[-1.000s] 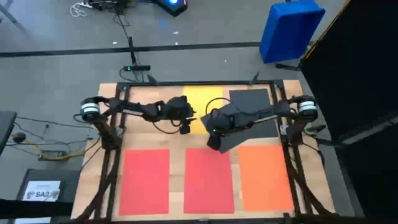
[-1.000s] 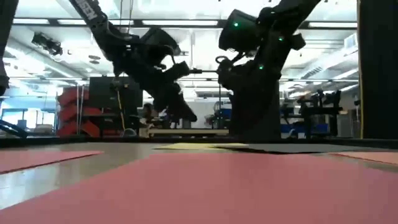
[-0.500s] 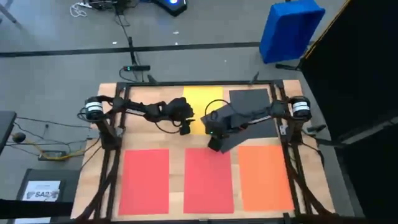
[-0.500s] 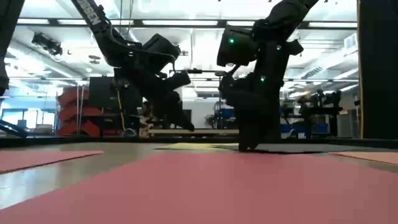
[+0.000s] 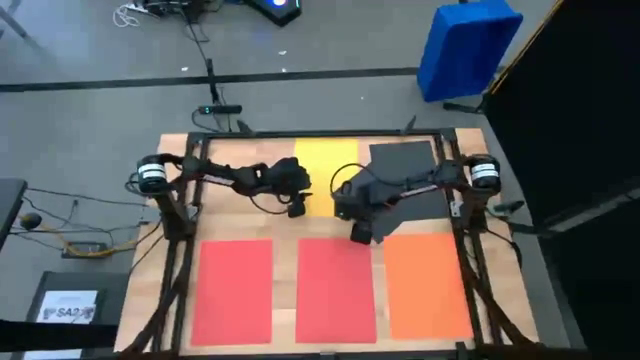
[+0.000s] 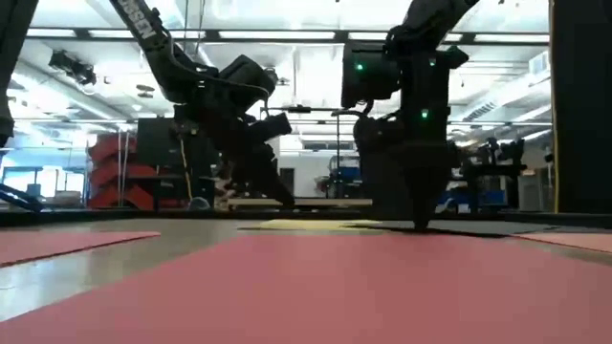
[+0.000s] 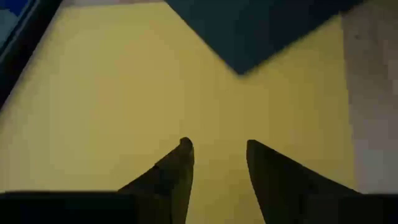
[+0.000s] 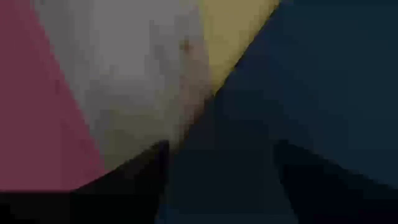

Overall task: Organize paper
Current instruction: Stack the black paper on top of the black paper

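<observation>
R gripper (image 5: pixel 362 236) spread, tips down on the askew dark sheet (image 5: pixel 405 160) at its corner nearest the middle red sheet (image 5: pixel 335 288). L gripper (image 5: pixel 297 208) part-spread, holding nothing, over the yellow sheet (image 5: pixel 325 155), which lies just beside the dark sheet, under its edge.

Yellow sheet (image 5: pixel 322 160), two dark grey sheets (image 5: pixel 405 158), two red sheets (image 5: pixel 232 290), orange sheet (image 5: pixel 425 282); blue bin (image 5: pixel 466 45).

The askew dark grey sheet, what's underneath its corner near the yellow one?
The askew dark grey sheet overlaps the edge of the yellow sheet. How far the yellow continues beneath it is hidden, partly by the right hand above.
</observation>
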